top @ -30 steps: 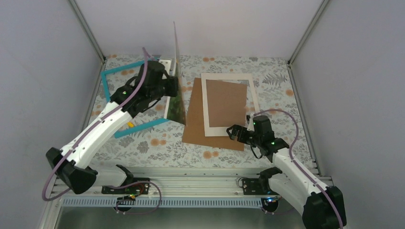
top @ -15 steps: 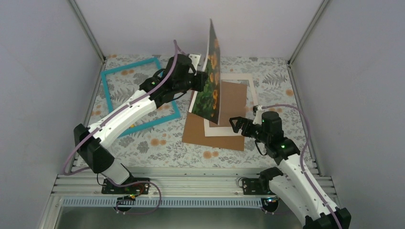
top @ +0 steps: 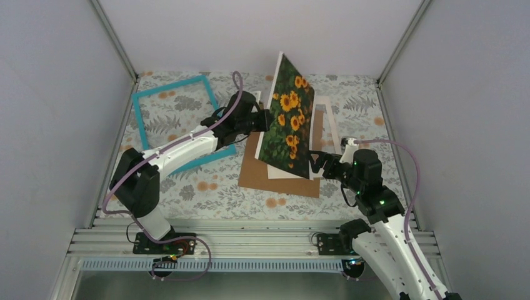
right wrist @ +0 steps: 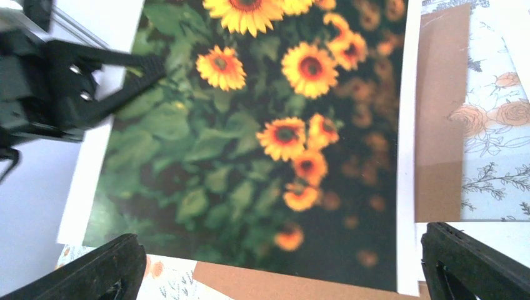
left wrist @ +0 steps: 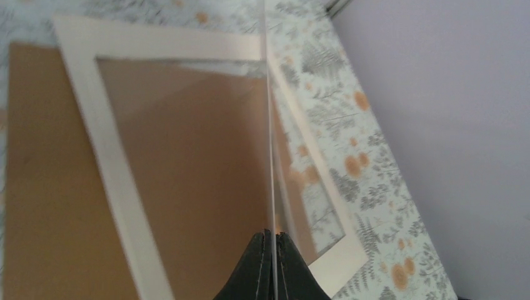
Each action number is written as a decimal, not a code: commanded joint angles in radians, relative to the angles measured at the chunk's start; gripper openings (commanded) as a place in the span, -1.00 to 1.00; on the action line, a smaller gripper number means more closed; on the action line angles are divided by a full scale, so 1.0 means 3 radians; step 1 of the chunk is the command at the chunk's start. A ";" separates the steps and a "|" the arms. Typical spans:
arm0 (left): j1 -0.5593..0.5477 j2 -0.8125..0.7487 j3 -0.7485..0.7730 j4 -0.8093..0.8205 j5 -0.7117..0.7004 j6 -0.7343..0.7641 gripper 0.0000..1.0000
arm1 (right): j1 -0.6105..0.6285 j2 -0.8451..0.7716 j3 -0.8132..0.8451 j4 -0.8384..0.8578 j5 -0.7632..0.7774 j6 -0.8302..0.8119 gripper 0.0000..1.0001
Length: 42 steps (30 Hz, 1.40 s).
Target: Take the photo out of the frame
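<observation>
Photo [top: 289, 119] tilted, edge pinched by left claw [top: 268, 120]

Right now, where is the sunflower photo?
In the top view, the photo is tilted up mid-table, pinched at its left edge by the left gripper, above the cream mat, right of the frame.

From my left wrist the photo [left wrist: 270, 125] is just an edge-on line, its picture unseen, and my left fingers [left wrist: 256, 275] are cropped at the bottom. From above it hides much of the mat [top: 322, 100] and board [top: 251, 175].
</observation>
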State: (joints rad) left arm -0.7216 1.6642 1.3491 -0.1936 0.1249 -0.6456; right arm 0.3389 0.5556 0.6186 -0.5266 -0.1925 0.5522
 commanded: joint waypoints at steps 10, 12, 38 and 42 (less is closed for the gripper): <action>0.0303 0.0337 -0.0717 0.0614 0.0400 -0.0247 -0.95 | 0.0001 0.0060 0.0070 -0.0042 0.0048 -0.0057 1.00; 0.0304 0.0395 -0.0746 0.0602 0.0407 -0.0208 -0.95 | 0.0000 0.0062 0.0068 -0.0044 0.0040 -0.0063 1.00; 0.0364 0.0573 -0.1089 0.0742 0.0313 -0.0289 -0.79 | 0.0000 0.0077 0.0024 -0.0034 0.0033 -0.0051 1.00; 0.0380 0.0424 -0.1173 0.0687 0.0206 -0.0276 -0.53 | 0.0001 0.0084 0.0022 -0.0036 0.0048 -0.0030 1.00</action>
State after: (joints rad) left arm -0.6167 1.8412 1.0233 0.0097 0.2272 -0.7250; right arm 0.3389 0.5777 0.6186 -0.5407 -0.1890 0.5499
